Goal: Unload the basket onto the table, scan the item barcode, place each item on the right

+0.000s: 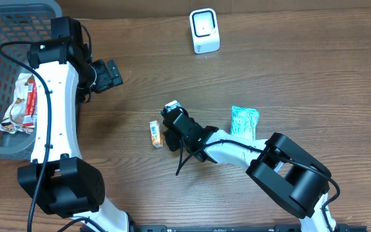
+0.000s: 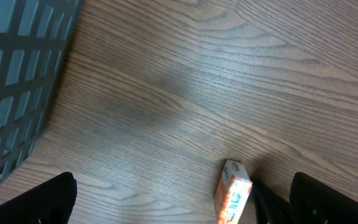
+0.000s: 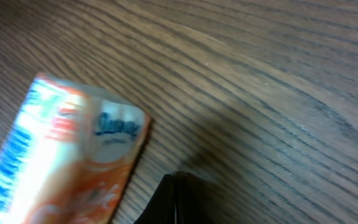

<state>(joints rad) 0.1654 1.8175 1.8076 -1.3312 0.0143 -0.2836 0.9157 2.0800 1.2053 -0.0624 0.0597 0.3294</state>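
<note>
Apparently light, soft and slippery, the small orange-and-white plastic-wrapped packet point(image 1: 156, 134) lying on the wooden desk point(image 1: 301, 64) beside the closed, empty right end effector point(image 3: 174, 200) is best pinched across its narrow sides; the left end effector point(image 1: 113, 74) is held open.

soft, even light from above falls on the brown wood-grain desk point(image 1: 301, 58). shadows in the overhead view are short and diffuse. the left wrist view is sharp, with a faint dark shadow patch at centre. the right wrist view is dimmer and blurred; the small orange and white packet point(image 3: 61, 162) at lower left is out of focus.
</note>
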